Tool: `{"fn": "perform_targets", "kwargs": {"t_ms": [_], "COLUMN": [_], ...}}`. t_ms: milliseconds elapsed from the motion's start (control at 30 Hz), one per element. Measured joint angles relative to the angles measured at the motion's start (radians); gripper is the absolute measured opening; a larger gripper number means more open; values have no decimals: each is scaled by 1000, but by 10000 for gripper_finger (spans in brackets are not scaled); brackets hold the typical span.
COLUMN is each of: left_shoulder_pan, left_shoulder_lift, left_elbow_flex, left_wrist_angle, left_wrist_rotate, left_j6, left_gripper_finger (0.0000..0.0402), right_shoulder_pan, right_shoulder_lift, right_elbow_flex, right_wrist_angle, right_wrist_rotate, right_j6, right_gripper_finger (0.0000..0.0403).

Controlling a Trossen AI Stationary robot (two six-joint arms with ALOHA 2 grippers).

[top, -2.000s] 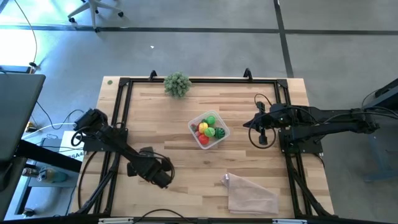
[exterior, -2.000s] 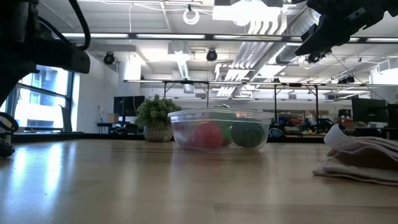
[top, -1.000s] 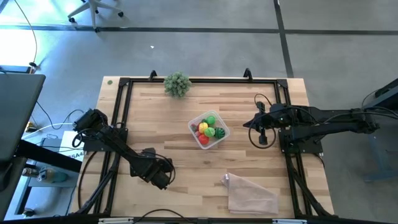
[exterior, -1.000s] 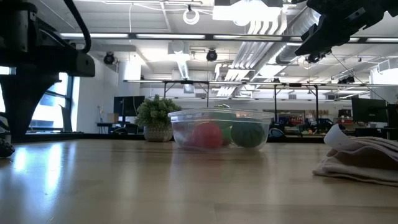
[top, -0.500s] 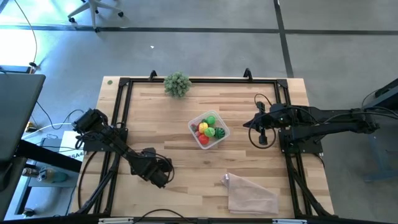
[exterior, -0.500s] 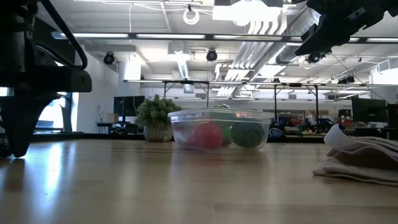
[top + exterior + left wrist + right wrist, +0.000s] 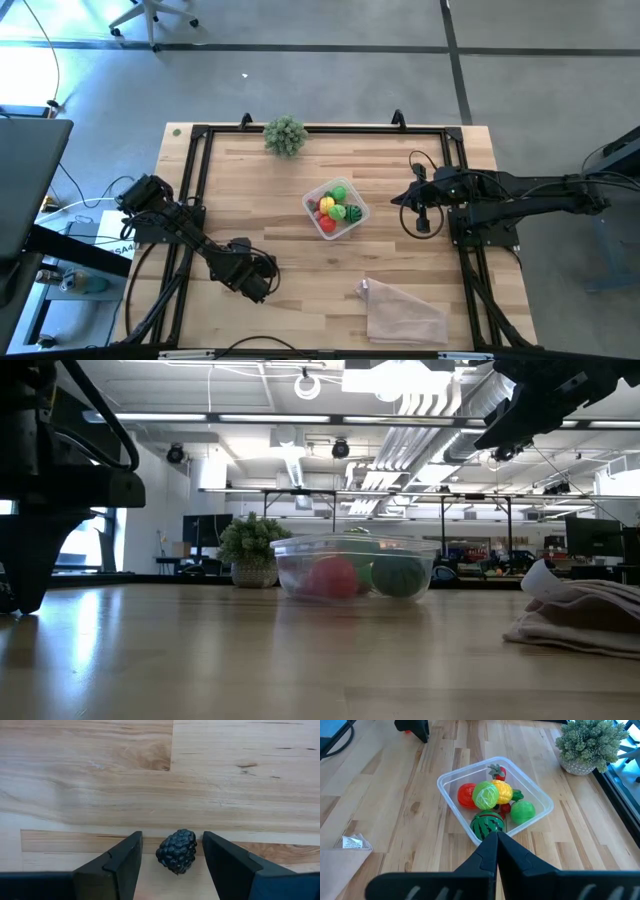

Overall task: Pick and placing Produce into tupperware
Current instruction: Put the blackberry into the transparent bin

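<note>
The tupperware [image 7: 336, 209] at worktop centre already holds most produce [image 7: 492, 802]; one dark berry [image 7: 177, 851] remains at 8 o'clock between the left gripper [image 7: 170, 857] fingers, open and ungrasped, while the right gripper [image 7: 496, 840], fingers closed and empty, waits at 3 o'clock.

I see a grey concrete floor [image 7: 330, 90] around the wood table [image 7: 260, 190]. An office chair base [image 7: 150, 15] sits at the far left. Low view: open ceiling, ducts [image 7: 440, 400], strip lights [image 7: 255, 417], window [image 7: 80, 555] at left, desks behind.
</note>
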Motion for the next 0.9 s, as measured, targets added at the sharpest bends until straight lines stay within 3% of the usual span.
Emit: {"fn": "perform_targets", "kwargs": {"t_ms": [200, 533, 900], "left_shoulder_pan": [0, -1, -1], "left_shoulder_lift": [0, 1, 1], "left_elbow_flex": [0, -1, -1], "left_wrist_angle": [0, -5, -5], "left_wrist_rotate": [0, 0, 0], "left_j6": [2, -11, -35], "left_gripper_finger": [195, 128, 100], "right_shoulder_pan": [0, 0, 0], "right_shoulder_lift": [0, 0, 0], "right_elbow_flex": [0, 0, 0], "right_wrist_angle": [0, 0, 0], "right_wrist_rotate": [0, 0, 0], "right_j6": [0, 0, 0], "right_gripper_finger": [0, 0, 0]}}
